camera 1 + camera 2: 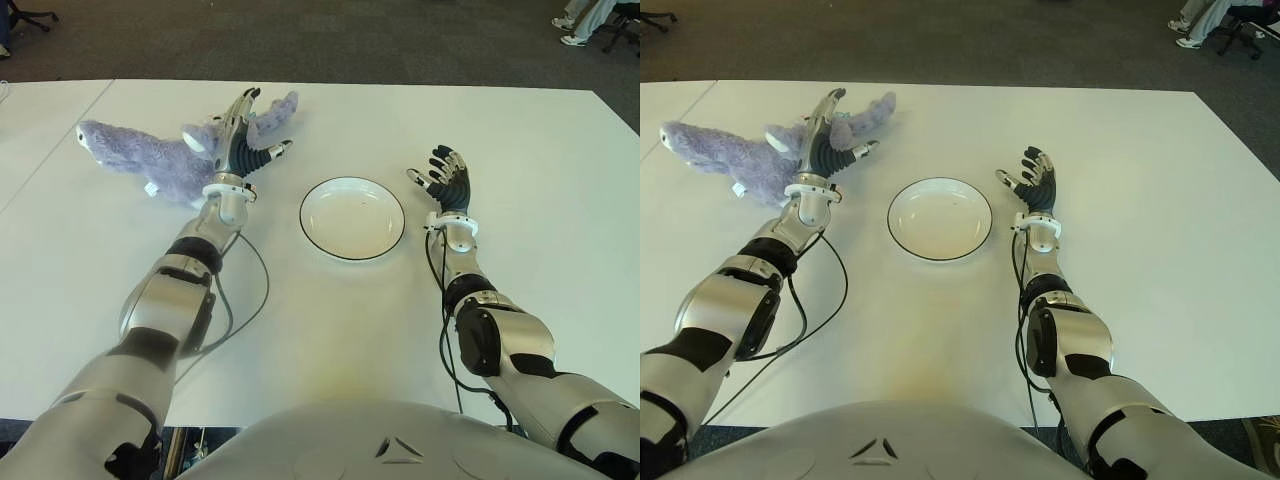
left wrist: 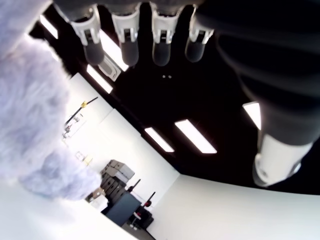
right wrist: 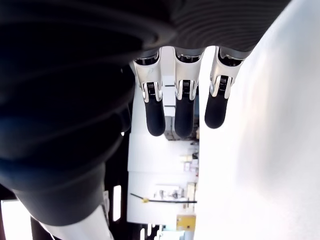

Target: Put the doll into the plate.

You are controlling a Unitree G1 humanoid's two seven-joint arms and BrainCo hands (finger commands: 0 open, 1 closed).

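Purple doll (image 1: 150, 160) lies on the white table (image 1: 330, 320), left of the plate (image 1: 352, 218); we see left hand (image 1: 243, 135) wide beside it, right hand (image 1: 445, 178) relaxed, empty.

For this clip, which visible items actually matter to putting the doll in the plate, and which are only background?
Part of the job:
- purple plush doll, on the table left of the plate
- white plate, nothing in it
- left hand, fingers spread, right beside the doll, not gripping it

Just about:
- right hand, open, right of the plate
- white table
- office chair on the floor beyond
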